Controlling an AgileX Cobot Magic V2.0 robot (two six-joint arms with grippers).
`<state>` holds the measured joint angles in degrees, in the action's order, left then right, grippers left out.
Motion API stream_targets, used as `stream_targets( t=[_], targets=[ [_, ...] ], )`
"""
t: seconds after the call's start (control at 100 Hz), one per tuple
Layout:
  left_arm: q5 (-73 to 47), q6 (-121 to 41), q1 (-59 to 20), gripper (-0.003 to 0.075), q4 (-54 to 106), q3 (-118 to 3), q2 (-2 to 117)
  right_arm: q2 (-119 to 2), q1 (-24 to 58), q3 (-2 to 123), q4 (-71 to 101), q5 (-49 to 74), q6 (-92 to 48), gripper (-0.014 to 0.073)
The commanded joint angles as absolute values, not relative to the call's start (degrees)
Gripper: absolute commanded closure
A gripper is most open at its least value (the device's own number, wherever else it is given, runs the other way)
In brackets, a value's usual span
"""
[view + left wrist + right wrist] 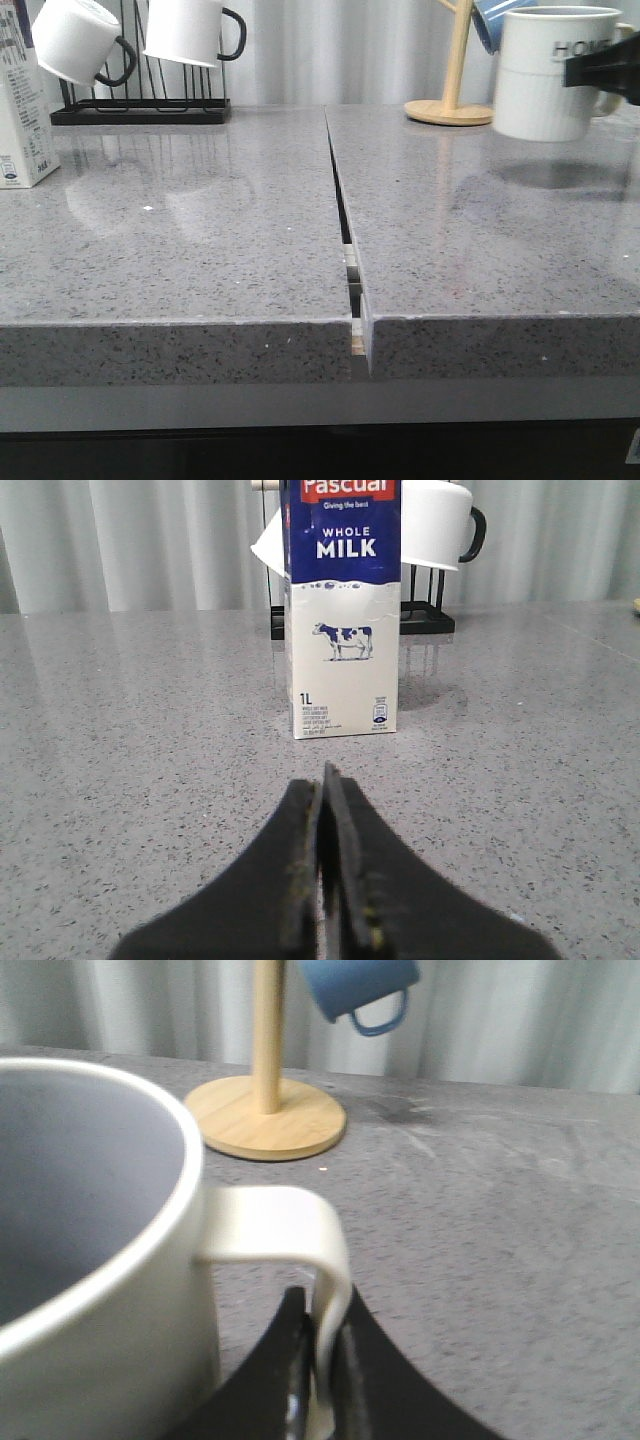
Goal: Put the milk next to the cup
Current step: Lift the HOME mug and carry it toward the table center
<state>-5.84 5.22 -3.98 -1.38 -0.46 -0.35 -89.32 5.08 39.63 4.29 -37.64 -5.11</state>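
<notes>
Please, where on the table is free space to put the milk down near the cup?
Bare counter lies in front of the HOME cup and to its left, up to the seam. Behind it is crowded: the wooden stand, and the right gripper on the handle.

The left gripper point(325, 880) hangs low over the bench with its fingers pressed together, holding nothing. The right gripper point(320, 1380), near the bench's far right corner, pinches the cup point(90, 1260) by its handle.

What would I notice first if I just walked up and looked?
Probably the big white cup marked HOME, hanging just above the right side of the grey table, because the right tool pinches its handle. Next, the tall milk carton with a cow, standing far left in front of the shut left tool.
</notes>
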Motion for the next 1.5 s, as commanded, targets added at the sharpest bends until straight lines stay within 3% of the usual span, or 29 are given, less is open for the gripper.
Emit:
stream_targets(
  t=[0.0, 0.69, 1.49],
  targets=[
    [-1.4, 5.7, -4.2, 0.0741, -1.4, 2.4, -2.1, -86.7, 9.0, 41.2, 13.8, -42.4, -11.5, 0.0705],
    [-1.4, 5.7, -4.2, 0.0741, -1.4, 2.4, -2.1, -91.4, 27.3, 42.1, 28.7, -50.7, -18.7, 0.0705],
    [-1.4, 5.7, -4.2, 0.0741, -1.4, 2.4, -2.1, -100.7, 32.4, 52.0, 31.6, -49.0, -20.1, 0.0705]
  ],
)
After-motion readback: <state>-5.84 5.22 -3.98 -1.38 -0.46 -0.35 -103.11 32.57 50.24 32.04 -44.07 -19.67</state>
